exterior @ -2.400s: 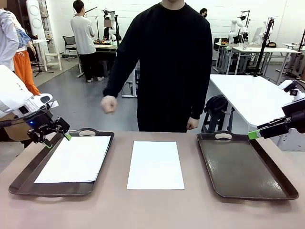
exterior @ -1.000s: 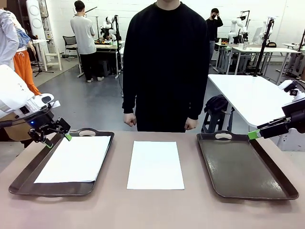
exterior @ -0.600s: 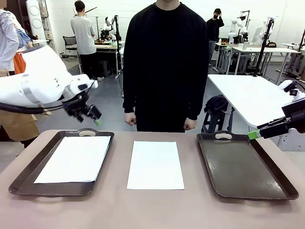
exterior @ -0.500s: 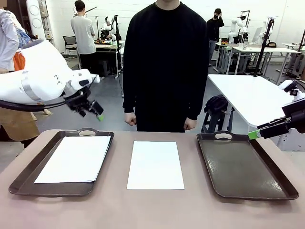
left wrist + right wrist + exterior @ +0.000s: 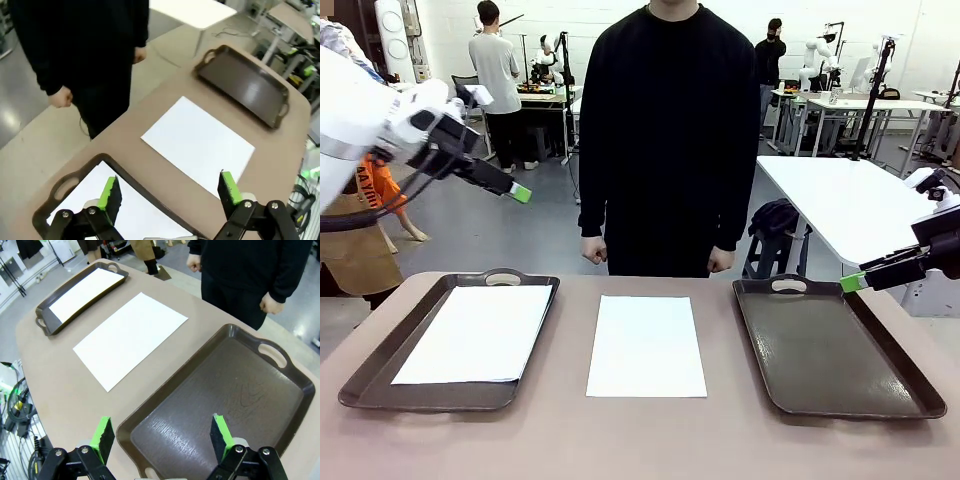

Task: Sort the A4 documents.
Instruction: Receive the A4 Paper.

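Observation:
One white A4 document (image 5: 645, 345) lies flat on the table's middle, between the two trays. A second A4 document (image 5: 475, 333) rests inside the left dark brown tray (image 5: 360, 372). My left gripper (image 5: 512, 189) hangs open and empty, high above that tray's far edge. In the left wrist view its fingers (image 5: 111, 192) frame the middle sheet (image 5: 197, 142) and the left tray (image 5: 75, 176) far below. My right gripper (image 5: 855, 282) is open and empty at the right tray's (image 5: 835, 345) far right corner. From the right wrist, the gripper (image 5: 162, 437) hovers over the empty tray (image 5: 225, 400).
A person in black stands at the table's far edge, hands (image 5: 592, 250) down at their sides. The brown table (image 5: 640, 440) has bare room along its near edge. Another white table (image 5: 840, 200) stands behind on the right.
My left arm has lifted from the left tray's far-left corner up and back, ending high above it. The person has lowered a raised fist. The right arm and both sheets stayed still.

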Tool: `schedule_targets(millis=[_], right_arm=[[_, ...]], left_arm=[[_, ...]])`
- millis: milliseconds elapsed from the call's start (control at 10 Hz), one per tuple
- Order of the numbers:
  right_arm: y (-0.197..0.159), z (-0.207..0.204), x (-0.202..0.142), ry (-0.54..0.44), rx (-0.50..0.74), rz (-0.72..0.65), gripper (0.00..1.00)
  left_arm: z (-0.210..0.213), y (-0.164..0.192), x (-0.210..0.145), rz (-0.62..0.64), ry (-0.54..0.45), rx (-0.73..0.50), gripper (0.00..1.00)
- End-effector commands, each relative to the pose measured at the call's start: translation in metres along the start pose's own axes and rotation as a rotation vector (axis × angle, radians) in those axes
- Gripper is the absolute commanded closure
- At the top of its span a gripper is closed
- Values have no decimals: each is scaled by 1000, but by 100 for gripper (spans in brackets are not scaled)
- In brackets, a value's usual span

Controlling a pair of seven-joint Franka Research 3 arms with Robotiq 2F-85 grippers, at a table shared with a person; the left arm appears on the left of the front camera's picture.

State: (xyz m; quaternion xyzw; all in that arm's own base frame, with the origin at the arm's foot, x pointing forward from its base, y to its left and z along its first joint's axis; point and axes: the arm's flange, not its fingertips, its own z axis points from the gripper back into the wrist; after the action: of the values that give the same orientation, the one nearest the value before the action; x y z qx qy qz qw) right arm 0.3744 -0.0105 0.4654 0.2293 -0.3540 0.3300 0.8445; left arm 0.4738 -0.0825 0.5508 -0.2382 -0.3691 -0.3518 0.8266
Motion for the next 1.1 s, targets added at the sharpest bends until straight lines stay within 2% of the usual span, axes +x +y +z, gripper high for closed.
schedule_targets(millis=[0, 100, 200, 500, 1000], right_arm=[[-4, -5, 0, -26, 19, 8, 0], [-4, -5, 0, -26, 19, 8, 0], [-4, -5, 0, -26, 19, 8, 0], [-4, -5, 0, -26, 19, 8, 0], [-4, -5, 0, -26, 19, 8, 0]], left_arm=[[21, -9, -27, -72, 8, -30, 0], [27, -16, -30, -110, 19, -17, 0], [27, -16, -34, -94, 28, -38, 0], [-1, -5, -51, 38, 75, -119, 0], [-9, -8, -56, 86, 38, -199, 0]])
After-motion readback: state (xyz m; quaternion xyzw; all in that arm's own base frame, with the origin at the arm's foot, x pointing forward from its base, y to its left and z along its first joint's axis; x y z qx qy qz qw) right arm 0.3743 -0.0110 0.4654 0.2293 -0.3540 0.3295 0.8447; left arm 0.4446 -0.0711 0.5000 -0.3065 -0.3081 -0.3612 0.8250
